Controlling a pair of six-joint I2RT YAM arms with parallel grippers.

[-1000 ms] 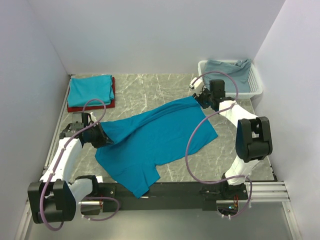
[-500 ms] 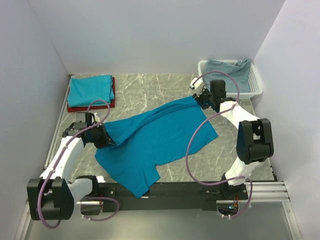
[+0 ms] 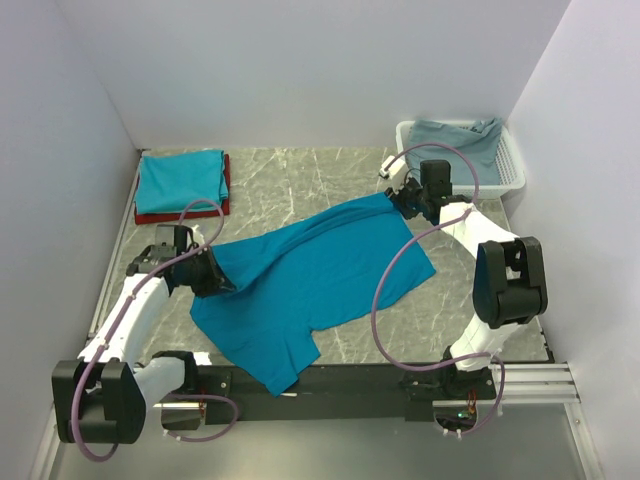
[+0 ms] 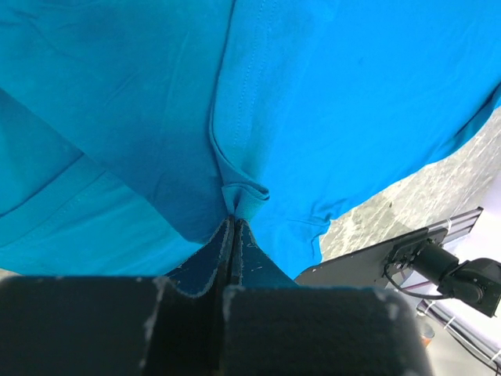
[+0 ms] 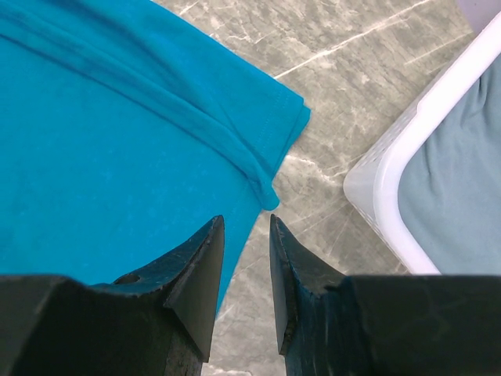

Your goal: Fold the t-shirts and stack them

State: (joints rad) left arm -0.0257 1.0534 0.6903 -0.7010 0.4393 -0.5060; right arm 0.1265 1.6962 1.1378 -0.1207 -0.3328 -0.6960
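A bright teal t-shirt (image 3: 310,275) lies spread and rumpled across the middle of the marble table. My left gripper (image 3: 213,275) is shut on a pinched fold at its left edge; in the left wrist view the fingertips (image 4: 233,227) press together on the teal cloth (image 4: 313,94). My right gripper (image 3: 402,203) hovers over the shirt's far right corner. There it stands open with nothing between its fingers (image 5: 246,223), just short of the hemmed corner (image 5: 266,184). At the back left, a folded teal t-shirt (image 3: 180,180) rests on a folded dark red one (image 3: 226,185).
A white lattice basket (image 3: 512,165) stands at the back right with grey-blue cloth (image 3: 460,140) inside; its rim (image 5: 399,172) is close to the right gripper. White walls enclose the table. A black rail (image 3: 350,380) runs along the near edge.
My left gripper has shifted slightly right toward the table's middle, carrying the pinched shirt edge with it. The right arm has not moved.
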